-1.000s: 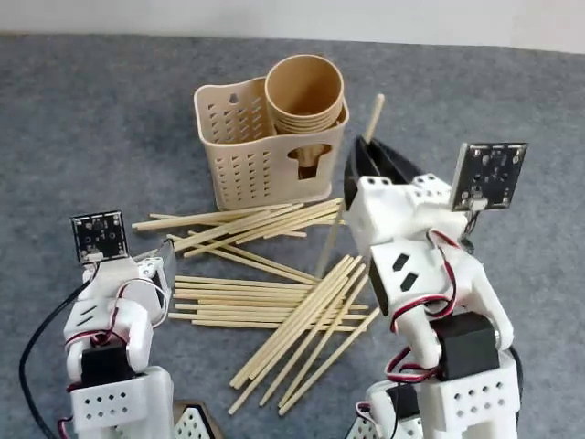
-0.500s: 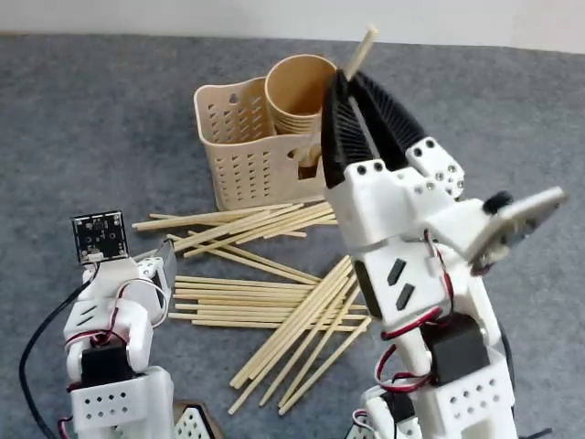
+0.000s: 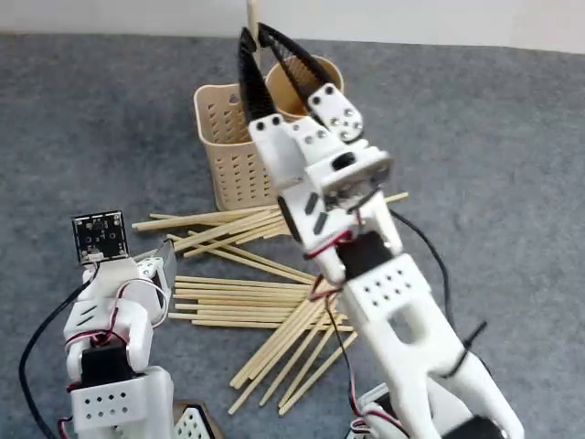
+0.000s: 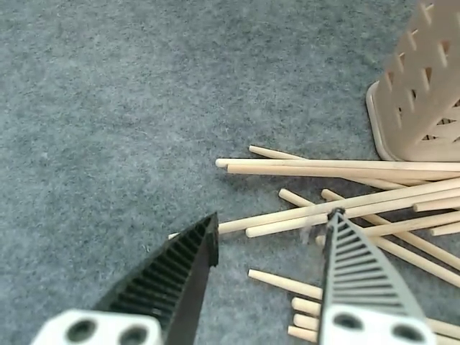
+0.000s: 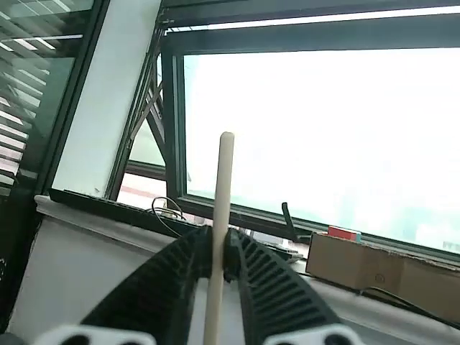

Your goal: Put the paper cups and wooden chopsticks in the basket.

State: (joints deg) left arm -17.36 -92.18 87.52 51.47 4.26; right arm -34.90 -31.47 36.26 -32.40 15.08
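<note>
Wooden chopsticks [image 3: 265,302] are what is mostly left to do. They lie in a loose pile across the middle of the table [image 3: 82,110], fanned out between the basket [image 3: 228,146] and the near edge. A few at the top of the pile lie right against the basket's foot.

The paper cups [image 3: 285,96] look finished to me. They sit nested as one stack in the half of the basket that faces the right edge of the table, and the basket stands upright toward the far edge.

One chopstick [image 3: 252,13] is in my right gripper [image 3: 255,35]. My two fingers pinch it low on its shaft and hold it about upright, high over the basket, with its free end pointing up past my fingertips.

My left gripper [image 4: 273,219] hangs low toward the near left corner. Its fingers are spread wide with nothing between them, just above the ends of the sticks on that side of the pile.

As I judge it, the cup half of the job is done and the chopstick half has barely begun. The one stick I hold has not yet gone down into the open half of the basket, and the whole pile waits after it. My right arm covers part of the basket's mouth, so I cannot tell whether any stick already stands inside.
</note>
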